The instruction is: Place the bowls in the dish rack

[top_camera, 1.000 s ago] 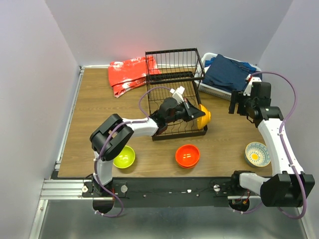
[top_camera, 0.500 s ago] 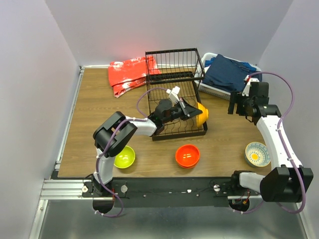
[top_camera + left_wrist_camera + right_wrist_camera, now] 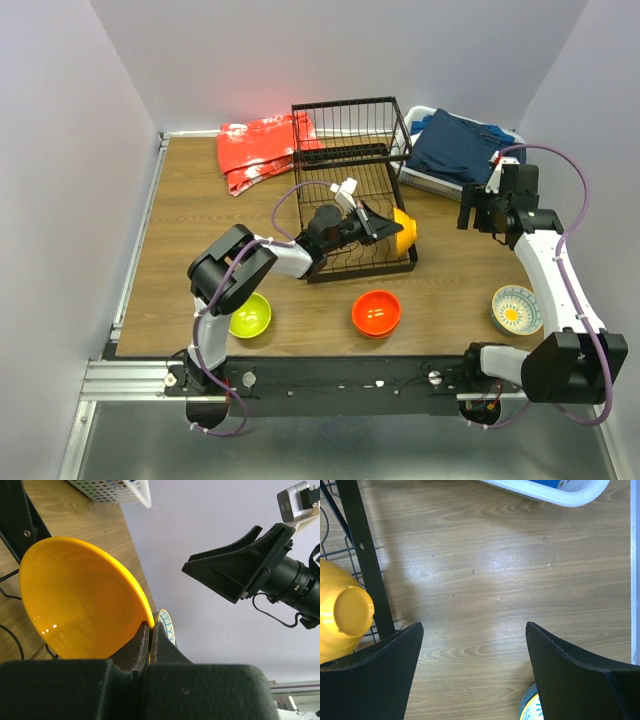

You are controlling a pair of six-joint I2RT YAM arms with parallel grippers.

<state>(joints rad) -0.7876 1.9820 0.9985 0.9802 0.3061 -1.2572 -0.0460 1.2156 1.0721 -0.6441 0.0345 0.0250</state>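
Left tool: we saw it clamped on yellow bowl, 4 o'clock of rack.
Right tool: stood apart, empty.

Yellow-orange bowl: smooth, glossy, highlights on inner wall. Worktop: wood grain, low sheen. Dish rack: thin black wire. Basket: white perforated plastic. Red cloth: crumpled fabric.

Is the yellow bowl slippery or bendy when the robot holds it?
Probably slippery: the yellow bowl is shiny with bright glints, and the left hand pinches only its thin rim. Likely stiff, since it looks perfectly round though held by that one pinch. Its small foot might let it tip.
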